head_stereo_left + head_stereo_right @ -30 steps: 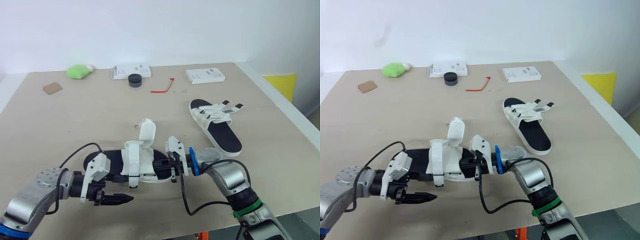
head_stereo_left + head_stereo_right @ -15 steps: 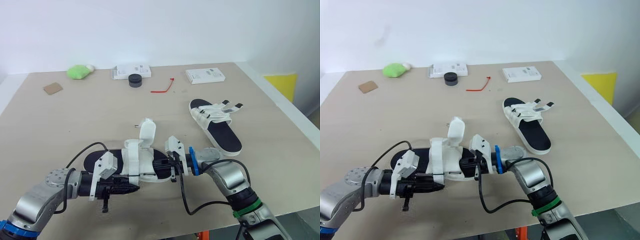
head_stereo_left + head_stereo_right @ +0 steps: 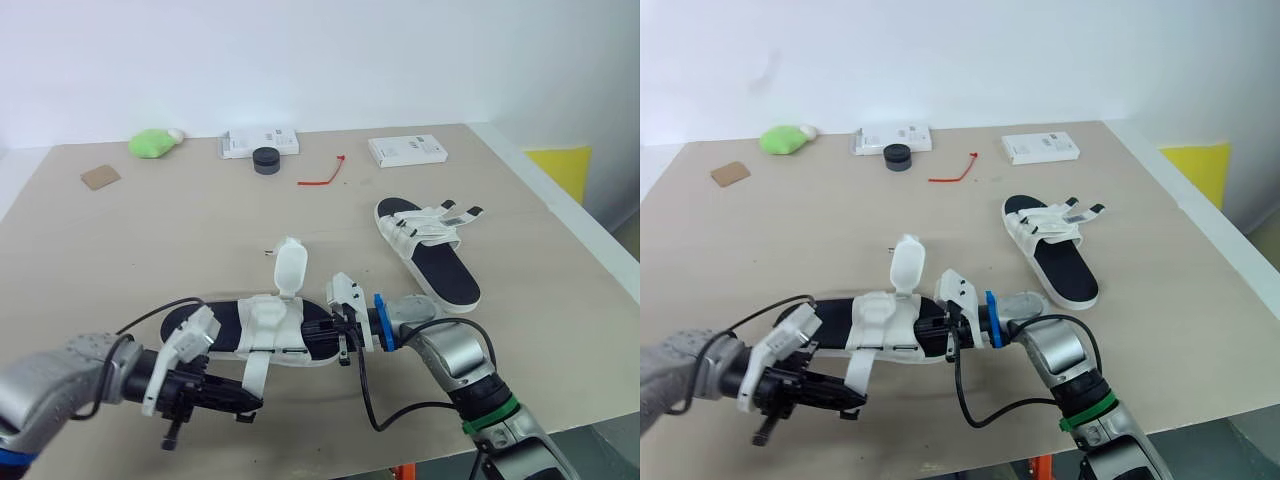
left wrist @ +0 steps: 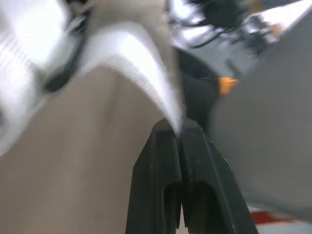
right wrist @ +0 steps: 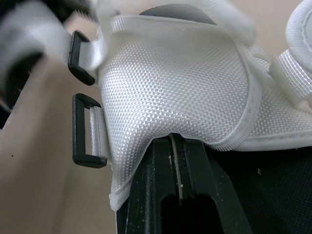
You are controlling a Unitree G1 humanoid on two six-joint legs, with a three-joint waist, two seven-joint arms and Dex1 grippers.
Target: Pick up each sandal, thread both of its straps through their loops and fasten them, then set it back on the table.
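The near sandal (image 3: pixel 290 335) is seen lying on the desk (image 3: pixel 150 240) in the lower centre of the head view. Its long axis runs left to right across the frame, with the bare black insole end turned to the left. Its right end is hidden behind the right hand (image 3: pixel 338 337), so toe and heel cannot be told apart with certainty.

One white strap (image 3: pixel 256 372) is drawn out from the sandal toward the lower left. Its end is pinched between the closed fingers of the left hand (image 3: pixel 252 404). In the left wrist view this grip is blurred, and only a white band entering the fingertips can be made out. A second strap (image 3: pixel 288 268) is stood up from the sandal's far side.

The right hand is clamped on the woven white flap (image 5: pixel 170 87) of the sandal's upper. Two black loops (image 5: pixel 87 131) are seen beside the flap.

The second sandal (image 3: pixel 430 252) is found at right centre, well apart. Its long axis slants from upper left to lower right, and its straps lie at the upper-left end.
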